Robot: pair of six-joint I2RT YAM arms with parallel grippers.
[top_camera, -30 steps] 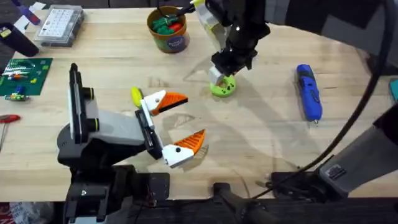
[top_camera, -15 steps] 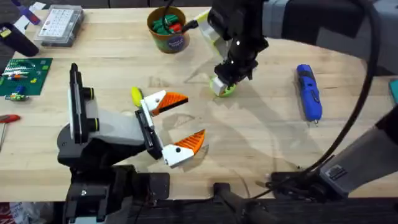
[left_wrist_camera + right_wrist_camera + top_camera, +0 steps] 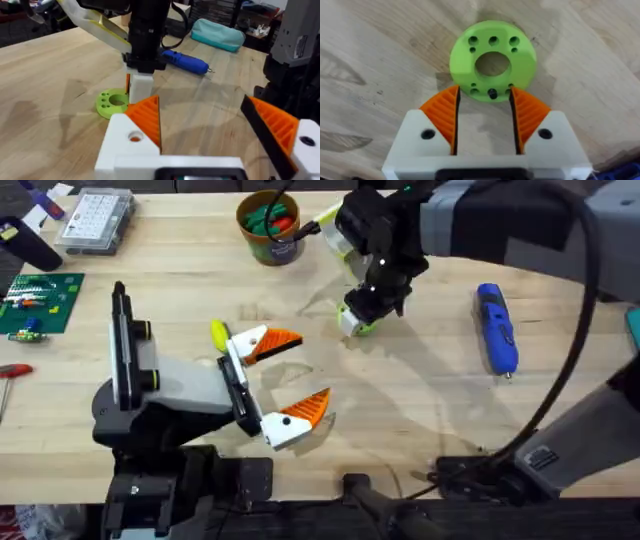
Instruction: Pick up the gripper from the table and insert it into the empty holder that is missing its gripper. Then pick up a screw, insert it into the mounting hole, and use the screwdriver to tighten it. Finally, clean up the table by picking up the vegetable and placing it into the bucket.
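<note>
Since a second ago my right pincer (image 3: 483,117) has slid toward me off the green disc (image 3: 493,60) and hangs at its near rim, fingers narrowly apart, empty. Disc lies flat on the bench (image 3: 420,410). Left pincer (image 3: 290,375) gapes wide. Bucket (image 3: 270,225) sits far back.

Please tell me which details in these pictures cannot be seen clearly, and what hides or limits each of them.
- Green disc, overhead: mostly covered by the right end effector.
- Bucket, overhead: contents are a red and green jumble, too small to identify; a cable crosses its rim.
- Blue screwdriver, left wrist view: its rear end is behind the right arm.
- Clear compartment box, overhead: contents too small to tell.
</note>
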